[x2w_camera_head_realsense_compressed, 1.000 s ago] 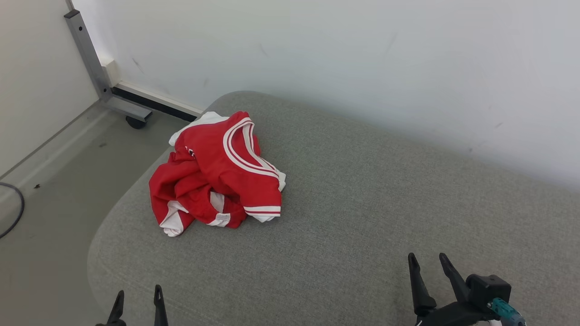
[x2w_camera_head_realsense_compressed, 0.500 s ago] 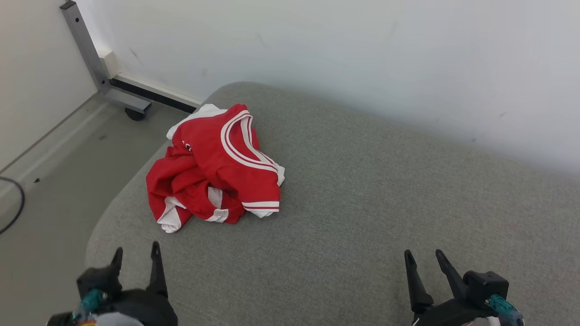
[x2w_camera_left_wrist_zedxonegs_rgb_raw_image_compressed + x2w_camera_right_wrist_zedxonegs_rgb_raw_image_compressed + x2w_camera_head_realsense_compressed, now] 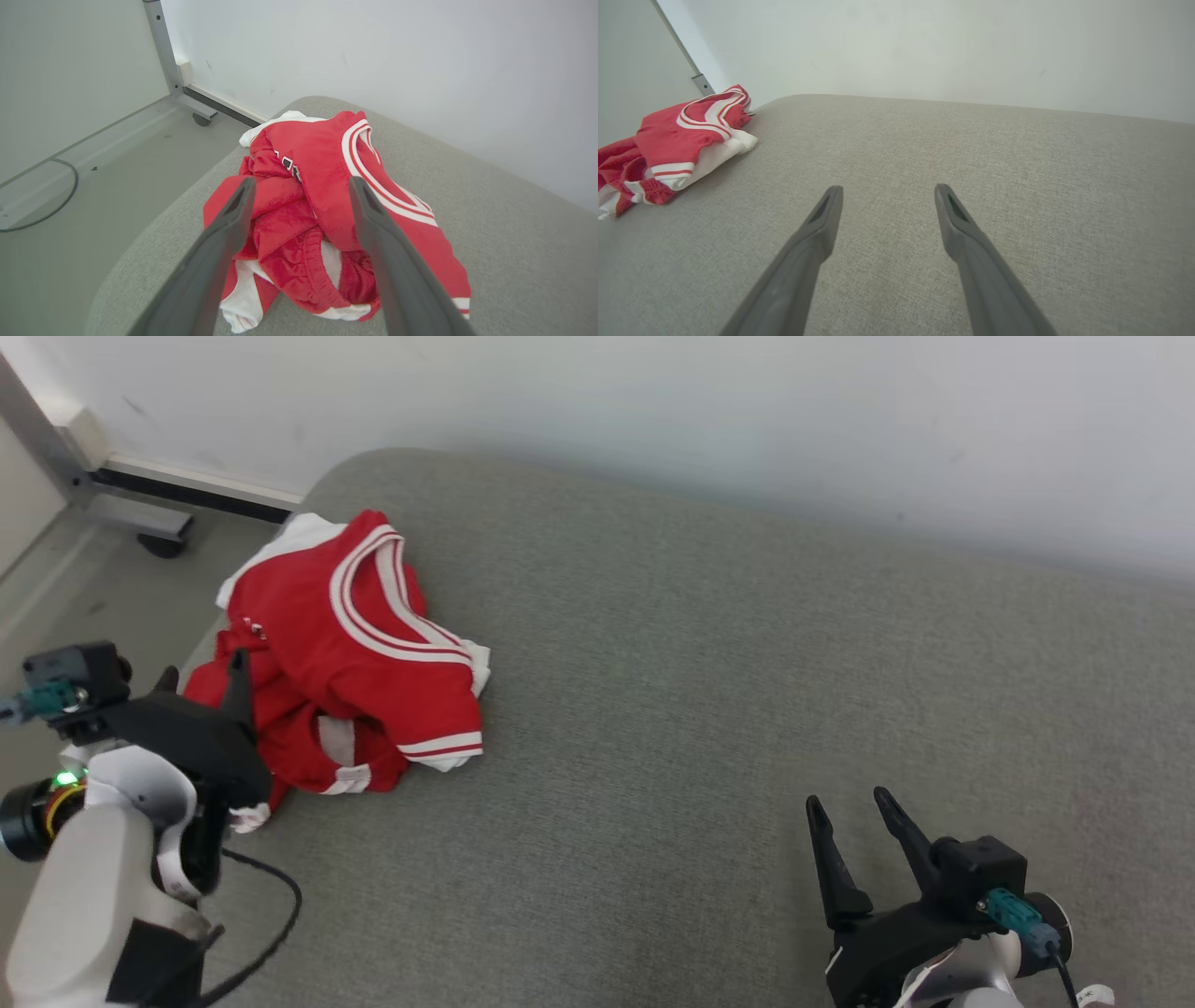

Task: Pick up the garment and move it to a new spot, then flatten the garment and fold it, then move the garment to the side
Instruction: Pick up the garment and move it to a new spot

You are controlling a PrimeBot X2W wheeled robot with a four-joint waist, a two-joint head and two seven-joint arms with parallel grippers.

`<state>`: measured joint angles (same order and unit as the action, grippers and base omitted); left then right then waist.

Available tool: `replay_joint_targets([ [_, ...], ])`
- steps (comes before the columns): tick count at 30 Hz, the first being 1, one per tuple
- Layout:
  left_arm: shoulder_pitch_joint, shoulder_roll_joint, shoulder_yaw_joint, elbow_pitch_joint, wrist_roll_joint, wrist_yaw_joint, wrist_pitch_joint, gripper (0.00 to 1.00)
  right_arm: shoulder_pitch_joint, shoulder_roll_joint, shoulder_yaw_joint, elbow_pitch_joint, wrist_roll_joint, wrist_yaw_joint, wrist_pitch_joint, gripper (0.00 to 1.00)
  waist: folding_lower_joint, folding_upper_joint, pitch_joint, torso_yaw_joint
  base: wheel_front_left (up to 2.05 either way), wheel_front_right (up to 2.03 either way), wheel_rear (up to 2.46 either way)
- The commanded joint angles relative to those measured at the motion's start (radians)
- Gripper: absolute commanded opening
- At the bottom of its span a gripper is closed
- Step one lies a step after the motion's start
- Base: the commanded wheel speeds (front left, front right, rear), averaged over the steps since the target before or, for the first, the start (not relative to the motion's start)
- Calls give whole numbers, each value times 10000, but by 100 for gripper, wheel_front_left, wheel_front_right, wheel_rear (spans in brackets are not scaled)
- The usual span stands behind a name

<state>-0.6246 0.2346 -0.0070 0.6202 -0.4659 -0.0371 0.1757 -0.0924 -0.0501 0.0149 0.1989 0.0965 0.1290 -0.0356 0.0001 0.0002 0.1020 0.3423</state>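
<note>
The garment (image 3: 345, 644) is a crumpled red jersey with white stripes, lying in a heap near the left end of the grey padded surface (image 3: 709, 691). My left gripper (image 3: 203, 670) hovers open at the heap's near left edge, fingers pointing at it. In the left wrist view the garment (image 3: 317, 149) lies just beyond and between the spread fingers of the left gripper (image 3: 301, 181), which hold nothing. My right gripper (image 3: 846, 797) stands open over bare padding at the lower right, far from the cloth. The right gripper (image 3: 888, 187) sees the garment (image 3: 686, 135) at its far left.
A white wall (image 3: 653, 401) runs along the back of the padded surface. Off the left end is grey floor (image 3: 103, 588) with a metal frame leg on a caster (image 3: 159, 537). A black cable (image 3: 275, 905) hangs from my left arm.
The head camera has turned, shifting the whole picture. My left arm has risen and reached forward to the garment's near left edge, still open. The right gripper and the garment have stayed put.
</note>
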Motion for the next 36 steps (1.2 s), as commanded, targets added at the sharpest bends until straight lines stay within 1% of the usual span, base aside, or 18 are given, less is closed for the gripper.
replay_joint_targets([
  [1, -253, 92, 43, 139, -103, -83, 171, 100, -61, -2, 25, -173, -108, 34, 78, 100, -1, -2, 988, -1074, 0, 0, 0],
  [5, -1005, 507, 211, 630, -390, -221, 753, 100, -148, -2, 15, -765, -284, 34, 337, 100, -1, -2, 1636, -1730, 0, 0, 0],
  [9, -1440, 809, 127, 1060, -487, -222, 1585, 100, -128, 0, -89, -1309, -337, 34, 505, 100, -1, -2, 2202, -2181, 0, 0, 0],
  [13, -1727, 1117, -9, 1353, -314, -54, 2183, 100, -160, 6, -124, -1615, -152, 34, 558, 100, -1, -2, 2591, -2491, 0, 0, 0],
  [18, -1955, 1351, -188, 1566, -83, 167, 2534, 100, -193, 6, -100, -1658, 13, 34, 491, 100, -1, -2, 2810, -2623, 0, 0, 0],
  [19, -1989, 1368, -226, 1618, -74, 204, 2657, 85, -210, 6, -100, -1624, 44, 34, 460, 100, -1, -2, 2810, -2630, 0, 0, 0],
  [20, -1986, 1389, -276, 1691, -37, 256, 2815, 63, -220, 6, -80, -1575, 57, 34, 430, 100, -1, -2, 2789, -2640, 0, 0, 0],
  [21, -1966, 1408, -357, 1742, 22, 264, 2976, 36, -237, 8, -60, -1542, 116, 34, 398, 100, -1, -2, 2767, -2645, 0, 0, 0],
  [22, -1938, 1445, -408, 1786, 28, 259, 3151, 0, -262, 6, -34, -1488, 165, 34, 346, 100, -1, -2, 2736, -2649, 0, 0, 0],
  [26, -1950, 1515, -468, 1700, -9, 244, 3413, 0, -335, 6, 10, -1338, 298, 34, 233, 100, -1, -2, 2632, -2619, 0, 0, 0],
  [31, -2177, 1842, -544, 1173, 203, 363, 3354, 0, -471, 6, 119, -1023, 515, 34, 45, 100, -1, -2, 2398, -2494, 0, 0, 0],
  [36, -2439, 2246, -548, 311, 201, 269, 3501, 0, -634, 5, 165, -667, 764, 34, -238, 100, -1, -2, 2104, -2238, 0, 0, 0],
])
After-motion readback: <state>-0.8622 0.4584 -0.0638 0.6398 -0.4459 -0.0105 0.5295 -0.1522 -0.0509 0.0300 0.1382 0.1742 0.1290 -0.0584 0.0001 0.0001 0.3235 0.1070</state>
